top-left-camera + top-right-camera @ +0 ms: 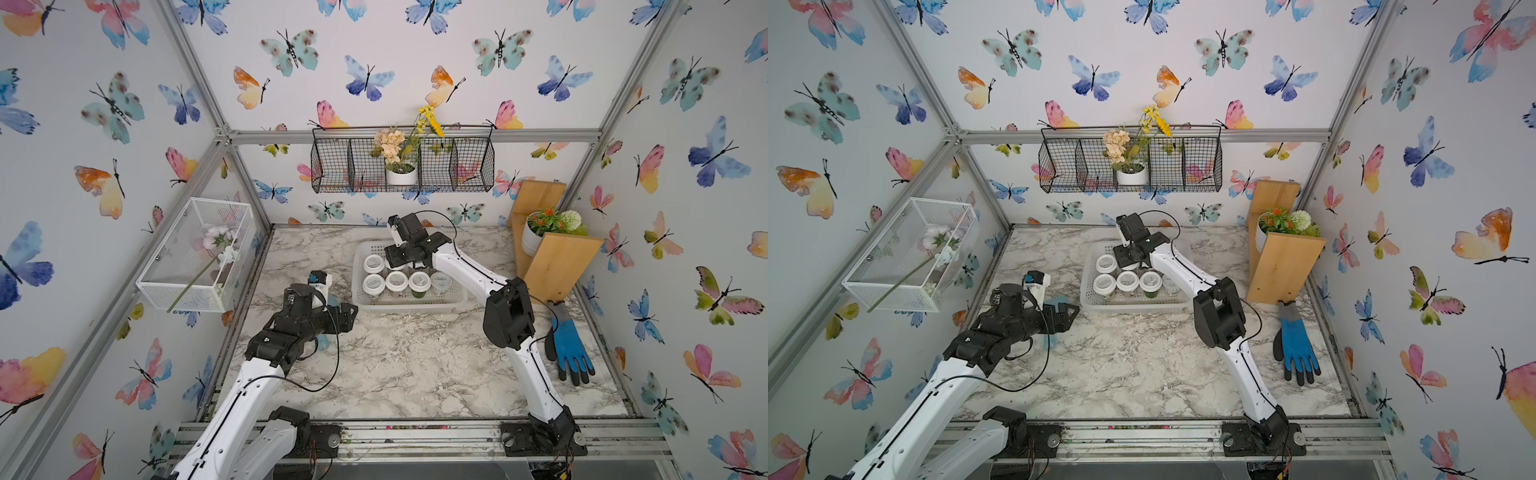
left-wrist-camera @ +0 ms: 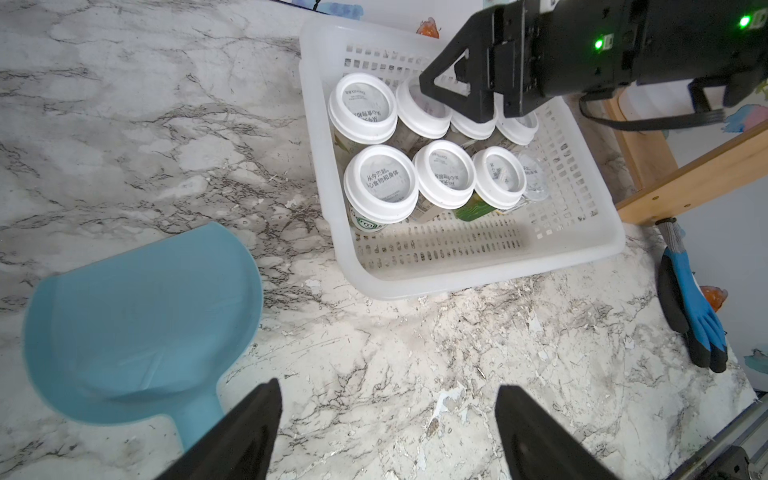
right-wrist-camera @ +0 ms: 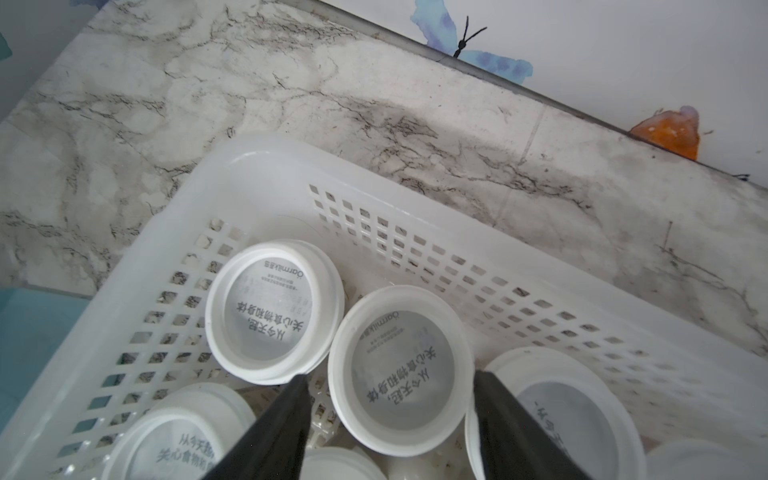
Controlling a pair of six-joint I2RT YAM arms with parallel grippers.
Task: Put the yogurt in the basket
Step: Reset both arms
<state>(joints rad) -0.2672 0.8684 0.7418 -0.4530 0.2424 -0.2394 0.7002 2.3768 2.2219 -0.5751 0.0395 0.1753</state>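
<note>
Right now we have all of the yogurt (image 2: 380, 180) standing inside the basket (image 2: 478, 278): eight upright cups in two rows of four, packed close together. Seven wear white-rimmed lids with grey labels. The eighth, at one end of the row along the basket's long wall on the robot's side, has a flat grey lid (image 2: 534, 178).

Our right claw (image 3: 391, 374) hangs over the basket's other row, its two black fingers (image 3: 286, 415) reaching down on either side of one cup (image 3: 401, 332), the second from the basket's corner. The fingers sit close to that lid's rim: one looks to touch it, while a sliver of basket floor shows beside the other. We cannot tell whether the cup is truly clamped.

Our left claw (image 2: 388, 384) hovers outside the basket, off its robot-side wall, jaws spread wide above the marble table (image 2: 415, 332) and gripping nothing. A blue scoop (image 2: 141, 320) lies on the table off the basket's corner nearest that claw. A blue and black glove (image 2: 698, 316) lies off the basket's opposite end, apart from it.
</note>
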